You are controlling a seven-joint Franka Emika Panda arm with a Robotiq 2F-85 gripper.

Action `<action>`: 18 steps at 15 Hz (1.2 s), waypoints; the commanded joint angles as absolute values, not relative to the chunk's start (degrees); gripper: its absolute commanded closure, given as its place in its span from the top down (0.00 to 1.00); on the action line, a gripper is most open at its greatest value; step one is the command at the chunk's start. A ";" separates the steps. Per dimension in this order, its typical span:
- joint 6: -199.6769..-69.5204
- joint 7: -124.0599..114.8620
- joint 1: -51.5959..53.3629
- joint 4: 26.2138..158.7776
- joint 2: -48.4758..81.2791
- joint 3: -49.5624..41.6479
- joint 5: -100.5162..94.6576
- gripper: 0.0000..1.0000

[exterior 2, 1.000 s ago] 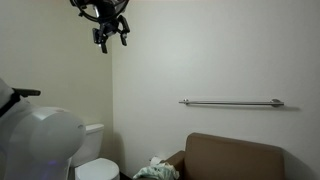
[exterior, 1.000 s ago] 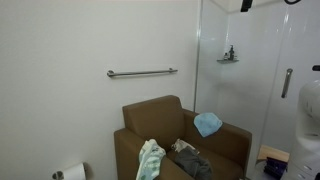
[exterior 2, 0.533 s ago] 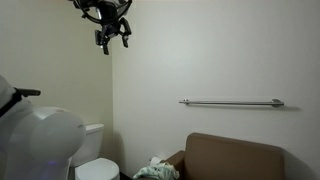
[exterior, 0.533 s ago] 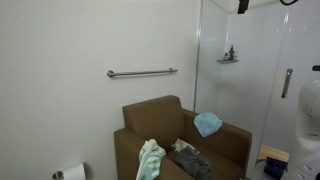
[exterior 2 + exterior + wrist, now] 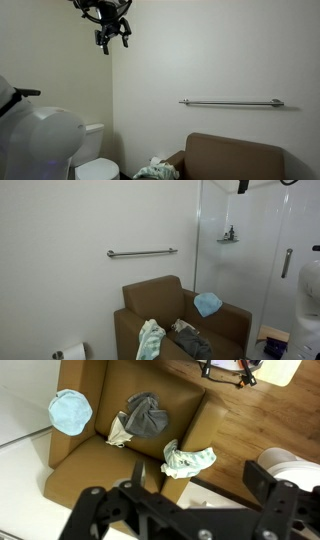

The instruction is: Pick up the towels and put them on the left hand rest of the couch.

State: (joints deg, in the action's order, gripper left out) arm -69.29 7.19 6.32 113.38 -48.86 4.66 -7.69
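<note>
A brown armchair (image 5: 180, 320) stands against the wall and also shows in the wrist view (image 5: 120, 440). A light blue towel (image 5: 208, 303) lies on one armrest (image 5: 70, 410). A grey towel (image 5: 188, 338) lies crumpled on the seat (image 5: 147, 415). A green-and-white towel (image 5: 150, 340) hangs over the opposite armrest (image 5: 188, 458) and shows in an exterior view (image 5: 155, 172). My gripper (image 5: 110, 35) hangs high near the ceiling, far above the chair. It is open and empty (image 5: 180, 500), looking down on the chair.
A metal grab bar (image 5: 141, 252) runs along the wall above the chair. A glass shower door (image 5: 285, 260) and a small shelf (image 5: 228, 238) are beside it. A toilet (image 5: 95, 165) and a paper roll (image 5: 70, 352) stand nearby.
</note>
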 commanded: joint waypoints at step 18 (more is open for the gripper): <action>-99.38 7.20 7.42 137.24 -41.82 3.04 -2.90 1.00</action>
State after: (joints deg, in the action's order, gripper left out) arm -99.46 7.11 7.63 137.34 -41.88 2.87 -3.01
